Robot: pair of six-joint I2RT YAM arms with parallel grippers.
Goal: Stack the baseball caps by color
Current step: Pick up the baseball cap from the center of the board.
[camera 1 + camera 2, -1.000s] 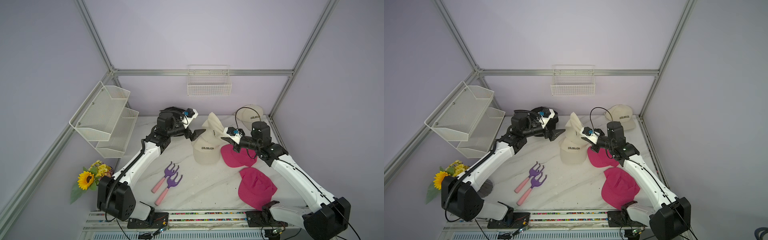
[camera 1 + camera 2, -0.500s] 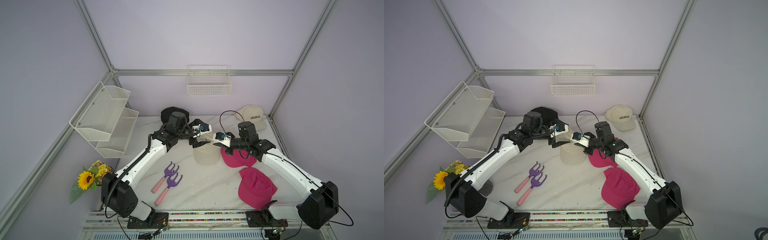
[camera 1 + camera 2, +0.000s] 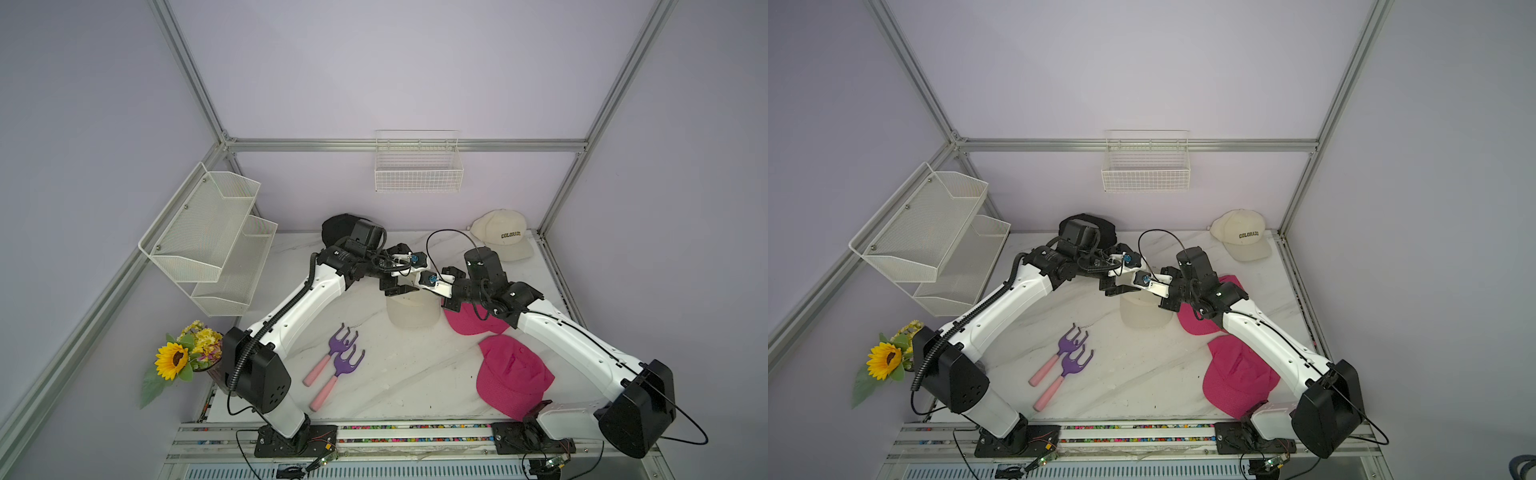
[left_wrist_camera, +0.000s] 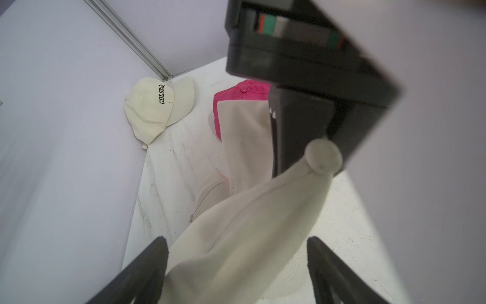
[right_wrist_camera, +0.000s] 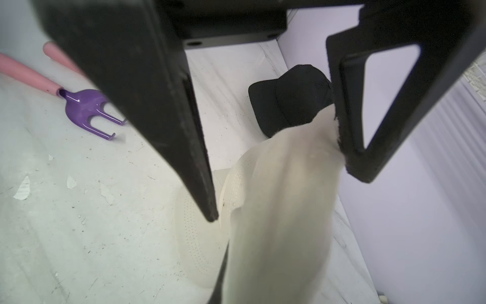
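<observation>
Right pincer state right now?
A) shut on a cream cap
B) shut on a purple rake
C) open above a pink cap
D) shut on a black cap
A: in the left wrist view the right pincer has its jaws closed together on the cream cap, pinching it at the crown, with the fabric draping away from the grip.

A cream cap [image 4: 244, 237] stretches up between the spread fingers [image 4: 150, 268] of the left pincer [image 4: 236, 240] — its top button [image 4: 324, 155] beside the right pincer [image 4: 273, 136], which clamps its fabric. Beyond, on the white surface [image 4: 184, 152], lie a pink cap [image 4: 236, 94] and — in the corner — a COLORADO cap [image 4: 152, 108].
</observation>
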